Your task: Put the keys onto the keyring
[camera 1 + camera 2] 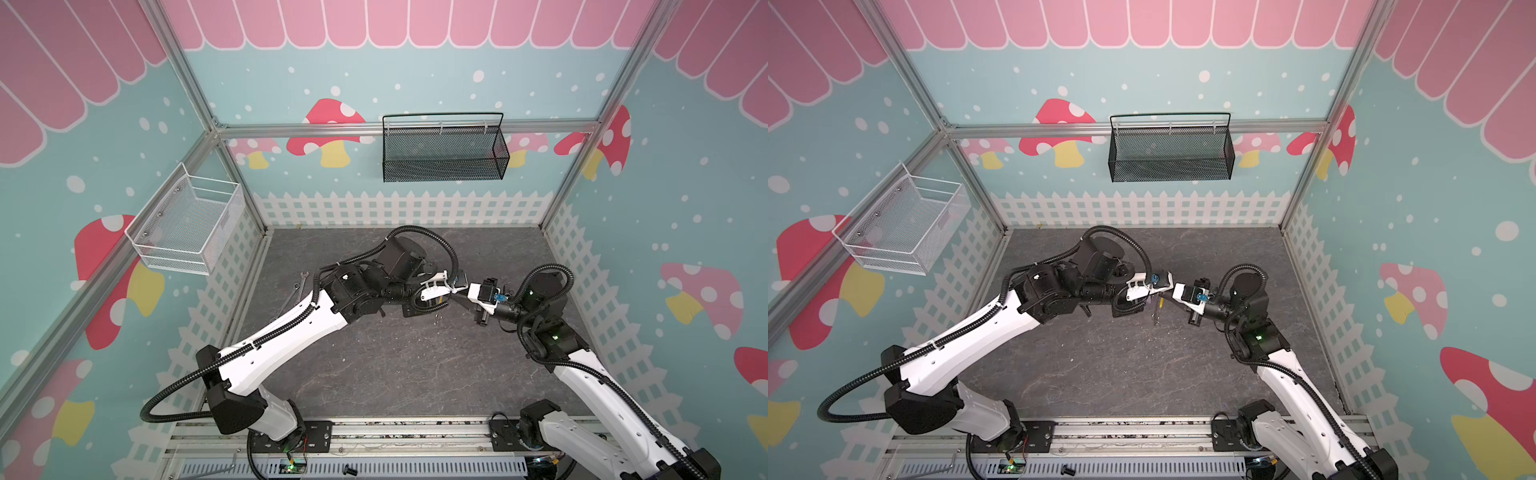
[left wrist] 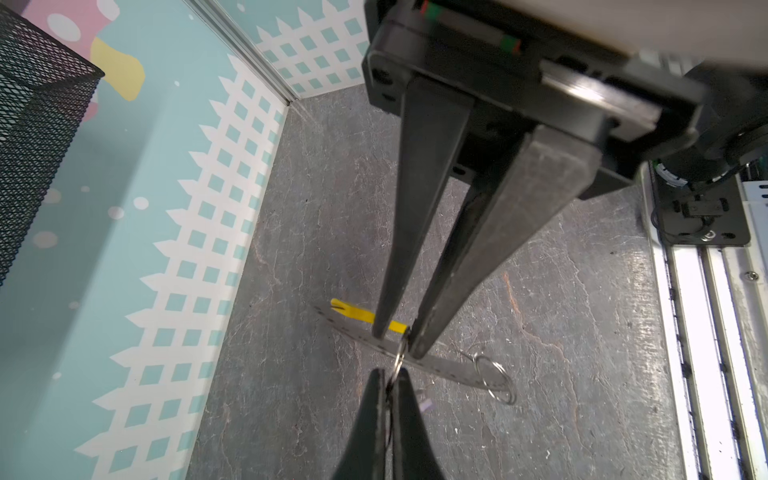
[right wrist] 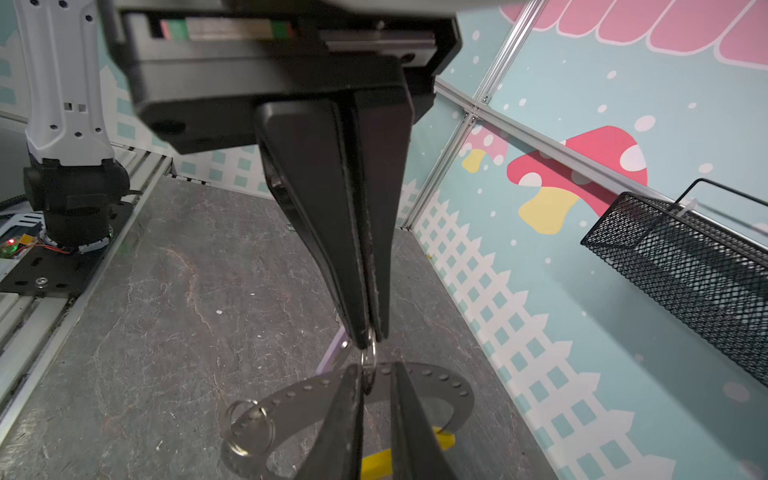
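Left fingers (image 3: 332, 249) pinch the lilac key's split ring (image 3: 369, 365); right fingers (image 3: 409, 424) narrowly apart around it. Keyring (image 3: 436, 386) hanging in the air by the grippers. Clamp your right firmly before releasing left.

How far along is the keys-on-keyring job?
Done: nothing sure; one split ring overlaps the keyring, threaded or not, can't tell. In hand: left gripper pinches the small ring by the lilac tag; right gripper has its jaws slightly apart around that ring. Left: threading that ring onto the keyring.
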Controlling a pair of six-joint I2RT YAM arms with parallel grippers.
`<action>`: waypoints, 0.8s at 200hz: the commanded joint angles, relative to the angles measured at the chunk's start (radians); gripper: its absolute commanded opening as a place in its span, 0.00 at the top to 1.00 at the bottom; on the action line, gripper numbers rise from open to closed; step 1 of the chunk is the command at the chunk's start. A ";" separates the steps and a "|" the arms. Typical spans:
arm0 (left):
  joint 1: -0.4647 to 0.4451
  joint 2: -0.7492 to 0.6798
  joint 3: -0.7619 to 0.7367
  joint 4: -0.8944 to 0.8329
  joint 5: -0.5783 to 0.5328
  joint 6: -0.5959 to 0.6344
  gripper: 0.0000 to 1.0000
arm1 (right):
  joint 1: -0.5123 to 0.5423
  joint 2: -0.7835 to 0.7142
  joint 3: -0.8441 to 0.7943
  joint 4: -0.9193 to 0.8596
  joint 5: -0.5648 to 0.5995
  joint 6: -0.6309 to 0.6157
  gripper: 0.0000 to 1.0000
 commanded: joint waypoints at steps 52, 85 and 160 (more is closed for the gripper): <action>-0.008 0.005 0.015 -0.005 -0.034 -0.006 0.81 | 0.003 0.001 -0.033 0.116 -0.020 0.095 1.00; 0.066 -0.098 -0.147 0.142 0.077 -0.119 0.71 | 0.002 -0.003 -0.056 0.186 -0.035 0.143 1.00; 0.102 -0.188 -0.349 0.384 0.246 -0.229 0.71 | 0.002 0.011 -0.057 0.242 -0.065 0.181 1.00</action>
